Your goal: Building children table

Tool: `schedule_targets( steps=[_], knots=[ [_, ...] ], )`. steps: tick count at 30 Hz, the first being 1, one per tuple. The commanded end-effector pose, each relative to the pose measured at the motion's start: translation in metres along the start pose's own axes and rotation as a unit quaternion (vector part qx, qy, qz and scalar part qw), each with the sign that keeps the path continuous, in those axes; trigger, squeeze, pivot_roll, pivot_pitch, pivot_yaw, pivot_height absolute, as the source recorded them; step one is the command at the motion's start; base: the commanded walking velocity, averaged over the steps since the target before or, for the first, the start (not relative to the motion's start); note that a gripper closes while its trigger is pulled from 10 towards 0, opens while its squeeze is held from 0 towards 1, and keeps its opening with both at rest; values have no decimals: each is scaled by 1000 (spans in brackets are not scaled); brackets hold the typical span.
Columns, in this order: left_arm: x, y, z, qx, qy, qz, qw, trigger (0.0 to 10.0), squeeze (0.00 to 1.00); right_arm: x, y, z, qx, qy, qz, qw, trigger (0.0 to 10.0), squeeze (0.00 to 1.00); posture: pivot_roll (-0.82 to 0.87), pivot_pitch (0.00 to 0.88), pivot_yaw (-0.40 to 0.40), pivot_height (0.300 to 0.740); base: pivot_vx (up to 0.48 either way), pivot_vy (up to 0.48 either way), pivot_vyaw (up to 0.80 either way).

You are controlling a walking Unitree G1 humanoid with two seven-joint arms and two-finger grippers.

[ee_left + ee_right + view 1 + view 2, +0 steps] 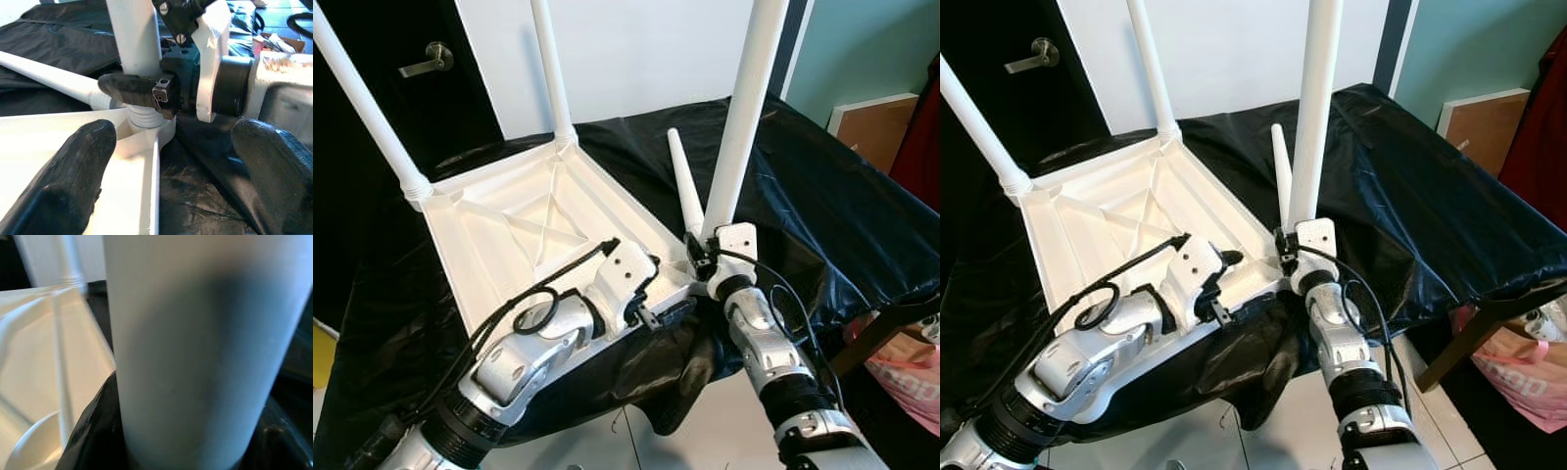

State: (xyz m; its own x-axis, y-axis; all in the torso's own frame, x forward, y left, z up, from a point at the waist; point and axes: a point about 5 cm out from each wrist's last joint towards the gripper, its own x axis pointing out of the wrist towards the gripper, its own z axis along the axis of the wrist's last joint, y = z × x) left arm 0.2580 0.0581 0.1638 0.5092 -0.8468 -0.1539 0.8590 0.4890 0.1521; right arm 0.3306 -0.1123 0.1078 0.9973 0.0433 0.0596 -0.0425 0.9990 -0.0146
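Black-draped table (822, 196), upturned white tabletop (538, 225)

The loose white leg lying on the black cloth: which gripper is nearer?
Right. The right gripper grips the upright leg beside the loose leg; the left gripper holds the tabletop's near edge, farther off.

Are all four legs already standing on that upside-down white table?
No: three legs stand upright on the table top, while a fourth leg lies loose on the black cloth.

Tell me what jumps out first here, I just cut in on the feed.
The upturned white tabletop on the black-covered table, three legs standing up. The right claw grips the near-right leg at its base while the left claw sits open at the near edge. A loose leg lies behind.
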Motion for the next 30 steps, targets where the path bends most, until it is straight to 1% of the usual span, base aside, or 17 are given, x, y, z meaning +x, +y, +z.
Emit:
schedule_targets(
  steps=[1,2,6,11,12,17,18,19,21,22,24,25,26,28,29,30],
  knots=[
    [-3,1,-2,4,12,-59,998,10000,0,-8,-8,-25,7,64,-44,997,10000,0,-77,23,62,740,0,0,0],
    [-3,3,-3,6,14,-55,998,10000,0,-8,-3,-23,16,62,-65,996,10000,0,-81,22,66,740,0,0,0],
    [-2,6,-1,8,13,-52,999,10000,0,-7,3,-20,29,58,-68,996,10000,0,-81,18,72,740,0,0,0],
    [-2,8,0,12,13,-53,998,10000,0,-8,5,-18,30,54,-67,996,10000,0,-85,18,76,740,0,0,0],
    [-2,10,-1,14,14,-53,998,10000,0,-8,8,-15,28,44,-63,997,10000,427,-92,18,83,740,0,0,0],
    [-2,11,-1,15,15,-52,998,10000,0,-9,9,-13,28,37,-58,997,10000,427,-92,18,83,740,0,0,0],
    [-2,13,0,16,15,-50,999,10000,0,-9,12,-10,29,25,-47,998,10000,1000,-95,16,85,740,0,0,0],
    [-2,13,0,16,15,-50,999,10000,0,-9,12,-10,29,25,-47,998,10000,1000,-95,16,85,740,0,0,0],
    [-2,18,1,21,13,-41,999,10000,0,-11,12,-4,23,1,-31,999,10000,1000,-101,14,89,740,0,0,0],
    [-2,18,1,21,13,-41,999,10000,0,-11,12,-4,23,1,-31,999,10000,1000,-101,14,89,740,0,0,0],
    [-3,27,2,25,11,-19,999,10000,0,-16,7,-3,9,-14,-22,1000,10000,1000,-106,13,92,740,0,0,0],
    [-3,35,2,28,14,1,1000,10000,0,-20,2,-4,5,-18,-19,1000,10000,1000,-112,14,93,740,0,0,0],
    [-3,35,2,28,14,1,1000,10000,0,-20,2,-4,5,-18,-19,1000,10000,1000,-112,14,93,740,0,0,0],
    [-3,49,1,34,21,34,999,10000,0,-27,-3,-6,2,-19,-7,1000,10000,1000,-120,15,93,740,0,0,0],
    [-3,49,1,34,21,34,999,10000,0,-27,-3,-6,2,-19,-7,1000,10000,1000,-120,15,93,740,0,0,0],
    [-4,53,0,36,24,42,998,10000,0,-29,-4,-7,4,-19,-3,1000,10000,157,-120,15,93,740,0,0,0]
  ],
)
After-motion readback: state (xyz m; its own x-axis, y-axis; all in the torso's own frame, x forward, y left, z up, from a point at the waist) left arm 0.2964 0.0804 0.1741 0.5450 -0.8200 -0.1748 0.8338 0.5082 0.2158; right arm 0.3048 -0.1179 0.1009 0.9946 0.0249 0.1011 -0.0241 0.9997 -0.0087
